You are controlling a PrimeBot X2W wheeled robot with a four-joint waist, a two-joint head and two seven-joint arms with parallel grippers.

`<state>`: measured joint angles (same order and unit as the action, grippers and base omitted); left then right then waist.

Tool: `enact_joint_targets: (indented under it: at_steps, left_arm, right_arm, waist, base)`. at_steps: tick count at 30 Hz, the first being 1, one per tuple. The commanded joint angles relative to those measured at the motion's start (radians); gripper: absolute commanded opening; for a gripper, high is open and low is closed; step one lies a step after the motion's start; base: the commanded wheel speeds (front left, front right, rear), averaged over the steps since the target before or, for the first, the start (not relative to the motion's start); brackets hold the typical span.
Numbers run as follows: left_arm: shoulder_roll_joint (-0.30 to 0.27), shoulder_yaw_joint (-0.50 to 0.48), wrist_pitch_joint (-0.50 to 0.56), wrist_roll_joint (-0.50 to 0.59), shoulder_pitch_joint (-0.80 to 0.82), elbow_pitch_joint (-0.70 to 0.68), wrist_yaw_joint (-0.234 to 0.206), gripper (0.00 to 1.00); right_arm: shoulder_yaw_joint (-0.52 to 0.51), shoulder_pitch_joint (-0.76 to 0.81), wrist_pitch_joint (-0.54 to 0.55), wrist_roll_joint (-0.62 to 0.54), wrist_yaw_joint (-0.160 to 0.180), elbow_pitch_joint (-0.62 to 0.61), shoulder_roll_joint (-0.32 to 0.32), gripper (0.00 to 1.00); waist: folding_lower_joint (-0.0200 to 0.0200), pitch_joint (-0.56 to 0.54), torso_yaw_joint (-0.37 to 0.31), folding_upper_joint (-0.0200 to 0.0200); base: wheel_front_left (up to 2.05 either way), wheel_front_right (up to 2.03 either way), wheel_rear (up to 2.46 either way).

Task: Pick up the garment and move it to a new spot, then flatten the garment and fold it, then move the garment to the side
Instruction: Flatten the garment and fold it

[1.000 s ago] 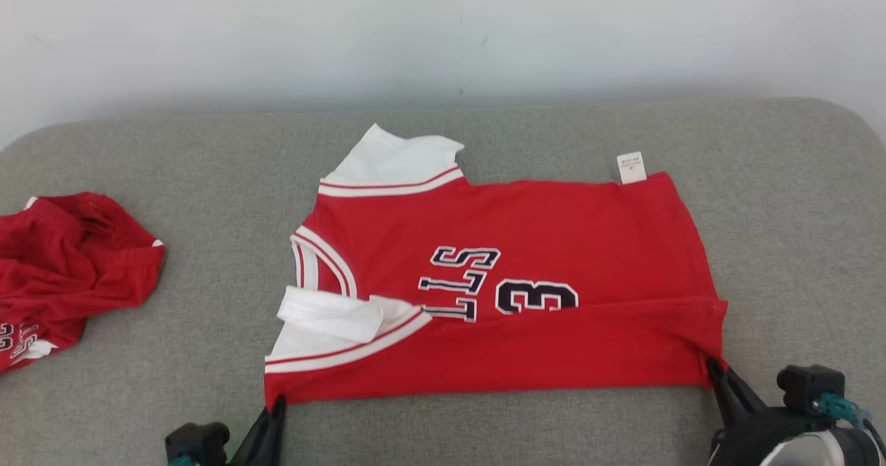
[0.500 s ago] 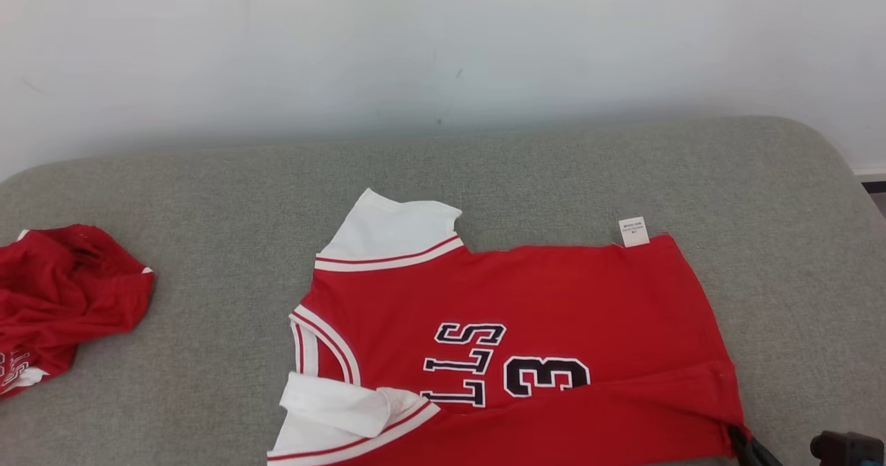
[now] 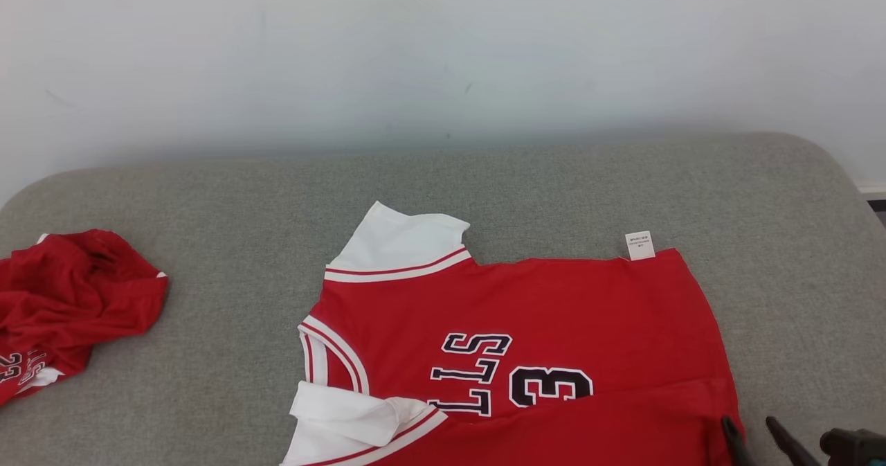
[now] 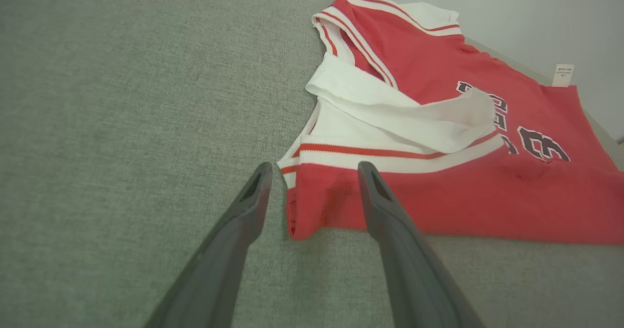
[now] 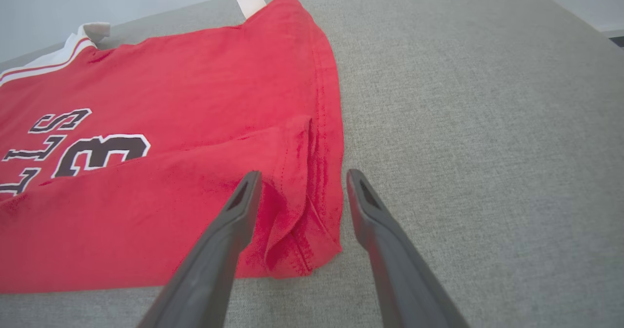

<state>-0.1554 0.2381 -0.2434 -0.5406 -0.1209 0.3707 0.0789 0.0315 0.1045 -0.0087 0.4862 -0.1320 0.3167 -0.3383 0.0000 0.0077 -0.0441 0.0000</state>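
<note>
The garment [image 3: 526,327], a red jersey with white sleeves and dark lettering, lies spread on the grey cushion [image 3: 554,189], its near edge folded over onto the number. In the left wrist view my left gripper [image 4: 314,168] stands open, its fingers either side of the garment's [image 4: 438,196] near sleeve-side corner, which rests on the cushion. My right gripper [image 5: 303,173] is open too, astride the rumpled hem corner of the garment [image 5: 170,89]. The right gripper's [image 3: 749,423] tips show at the head view's bottom right, beside that corner.
A second red garment [image 3: 69,300] lies crumpled at the cushion's left end. A white wall [image 3: 443,50] rises behind the cushion. The cushion's rounded right end [image 3: 848,182] is bare grey fabric. A white tag [image 3: 639,245] sticks out at the jersey's far right corner.
Both grippers were shut on the jersey's near corners and have opened, leaving the corners on the cushion. The head camera has tilted up, so the whole picture sits lower.
</note>
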Motion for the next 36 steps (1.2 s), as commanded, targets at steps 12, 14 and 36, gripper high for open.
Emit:
enact_joint_targets:
  at_steps: [12,14,36]
  left_arm:
    - [0.018,-0.140,-0.022,0.164,0.029,-0.199,-0.036,1.00]
    - [0.037,-0.179,-0.022,0.198,0.032,-0.242,-0.041,1.00]
    - [0.061,-0.299,-0.022,0.317,0.221,-0.113,0.044,1.00]
  right_arm:
    - [-0.046,-0.041,-0.188,-0.138,0.002,-0.096,0.076,1.00]
    - [-0.051,-0.048,-0.225,-0.159,0.002,-0.101,0.099,1.00]
    - [-0.036,-0.148,-0.257,-0.291,0.002,-0.115,0.217,1.00]
  waist:
    - [0.0000,-0.012,0.018,0.0000]
    - [0.0000,-0.010,0.019,0.0000]
    - [0.0000,0.104,-0.093,0.0000]
  base:
    - [0.00,0.00,0.00]
    - [0.00,0.00,0.00]
    - [0.00,0.00,0.00]
